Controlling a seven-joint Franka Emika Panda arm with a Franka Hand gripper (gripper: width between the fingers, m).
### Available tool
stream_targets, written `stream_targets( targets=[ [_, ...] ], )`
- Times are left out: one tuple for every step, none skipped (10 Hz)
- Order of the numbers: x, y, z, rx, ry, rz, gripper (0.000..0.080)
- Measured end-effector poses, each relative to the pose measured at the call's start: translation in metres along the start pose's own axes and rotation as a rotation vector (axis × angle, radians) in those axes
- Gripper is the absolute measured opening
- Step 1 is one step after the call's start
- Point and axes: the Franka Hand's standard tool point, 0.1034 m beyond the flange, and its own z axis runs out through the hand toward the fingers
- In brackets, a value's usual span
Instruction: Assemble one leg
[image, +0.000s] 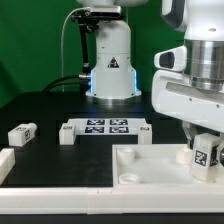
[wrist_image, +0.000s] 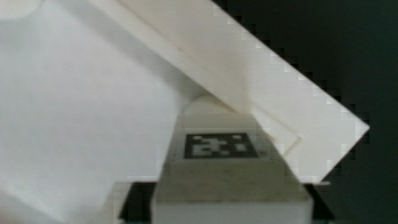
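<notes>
My gripper (image: 207, 152) is shut on a leg (image: 206, 156), a stubby white block with a black-and-white tag, at the exterior view's right. It holds the leg upright over the large white square panel (image: 150, 168), near its right corner. In the wrist view the leg (wrist_image: 221, 150) fills the space between my dark fingers (wrist_image: 139, 198), with the panel's raised rim (wrist_image: 267, 80) running behind it. A second leg (image: 21, 133) lies on the table at the exterior view's left. Another white part (image: 6, 166) lies at the left edge.
The marker board (image: 106, 129) with several tags lies mid-table in front of the robot base (image: 112, 70). The panel has a round corner socket (image: 127, 176) near its front. The table surface is black.
</notes>
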Motion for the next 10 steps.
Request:
stream_targets(
  targets=[
    [0.0014, -0.0004, 0.0005, 0.009, -0.008, 0.084, 0.0291],
    [0.0015, -0.0009, 0.0004, 0.013, -0.009, 0.247, 0.0291],
    [0.0013, -0.001, 0.0004, 0.013, -0.01, 0.274, 0.0291],
    [0.0004, -0.0013, 0.0006, 0.014, -0.015, 0.282, 0.0385],
    [0.0004, -0.0013, 0.0006, 0.014, -0.015, 0.276, 0.0526],
    [0.0001, -0.0013, 0.0007, 0.015, -0.015, 0.238, 0.0526],
    [-0.0014, -0.0029, 0.0006, 0.022, -0.012, 0.19, 0.0623],
    [-0.0012, -0.0041, 0.0012, 0.035, -0.003, 0.027, 0.0641],
    [-0.0011, -0.0042, 0.0025, 0.044, 0.006, -0.141, 0.0641],
    [-0.0025, -0.0029, 0.0039, 0.042, 0.007, -0.253, 0.0648]
  ],
)
